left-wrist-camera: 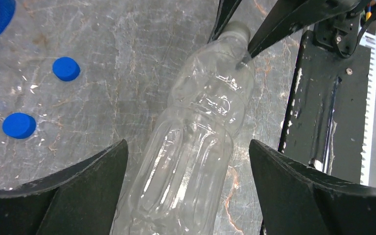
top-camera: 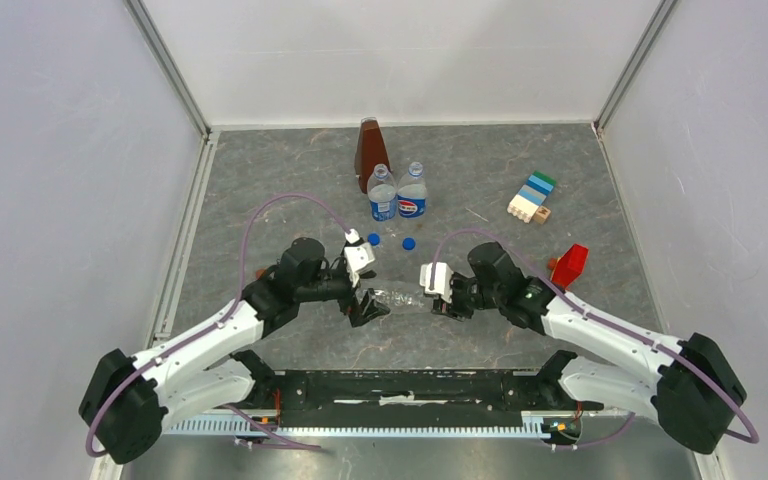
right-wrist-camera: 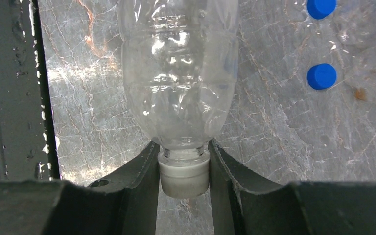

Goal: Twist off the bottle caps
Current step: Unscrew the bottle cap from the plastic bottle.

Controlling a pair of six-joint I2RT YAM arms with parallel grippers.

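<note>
Top external: clear bottle (top-camera: 400,298) horizontal between arms, near front of table (top-camera: 260,180); left gripper (top-camera: 370,305) at body end, right gripper (top-camera: 440,300) at neck end. Right wrist: fingers (right-wrist-camera: 137,181) closed narrow on white cap (right-wrist-camera: 184,175), cap on neck. Left wrist: jaws wide, straddling bottle body, gap showing on one side. Two blue caps (top-camera: 373,239) (top-camera: 408,242) loose on table, just in front of two upright labelled bottles (top-camera: 383,197) (top-camera: 412,192); brown pyramid (top-camera: 370,150) behind them

Top view looks down; wrist views closely share one bottle (left-wrist-camera: 191,147).
</note>
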